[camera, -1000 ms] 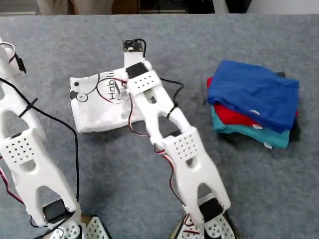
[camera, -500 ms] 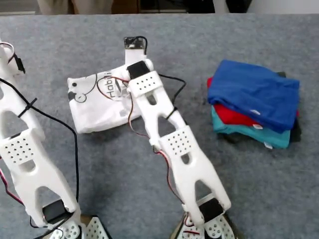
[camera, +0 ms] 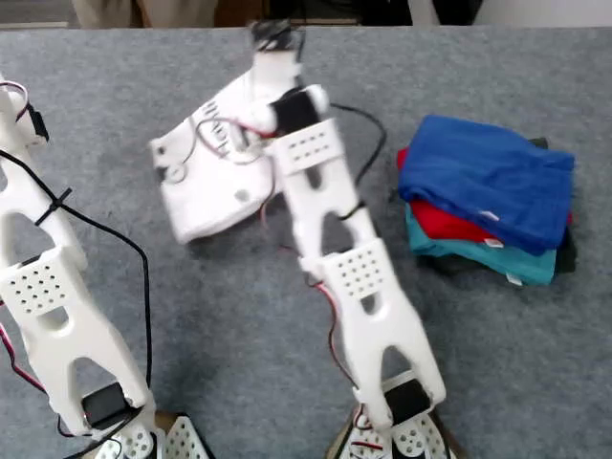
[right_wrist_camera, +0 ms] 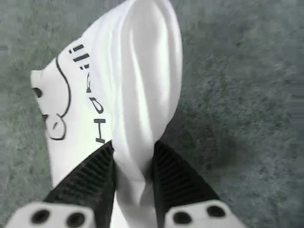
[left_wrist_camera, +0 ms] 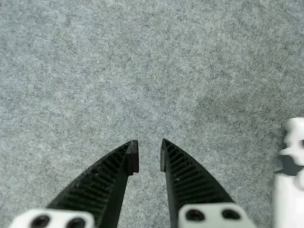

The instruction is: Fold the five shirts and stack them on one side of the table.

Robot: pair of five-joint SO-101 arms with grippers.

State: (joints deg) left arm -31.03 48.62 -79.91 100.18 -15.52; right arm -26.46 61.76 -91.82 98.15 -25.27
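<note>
Pinching folded white printed shirt [right_wrist_camera: 137,71] in right gripper [right_wrist_camera: 133,147], probably bound for 4-shirt stack [camera: 483,191] beside it; left gripper [left_wrist_camera: 149,154] slightly parted, empty.

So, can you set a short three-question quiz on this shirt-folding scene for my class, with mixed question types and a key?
1. True or false: the right gripper is shut on the white shirt.
2. Which shirt tops the stack? A red, B blue, C teal.
3. What does the left gripper hold?
Key: 1 true. 2 B, the blue shirt. 3 nothing; it is open over the grey table.
</note>
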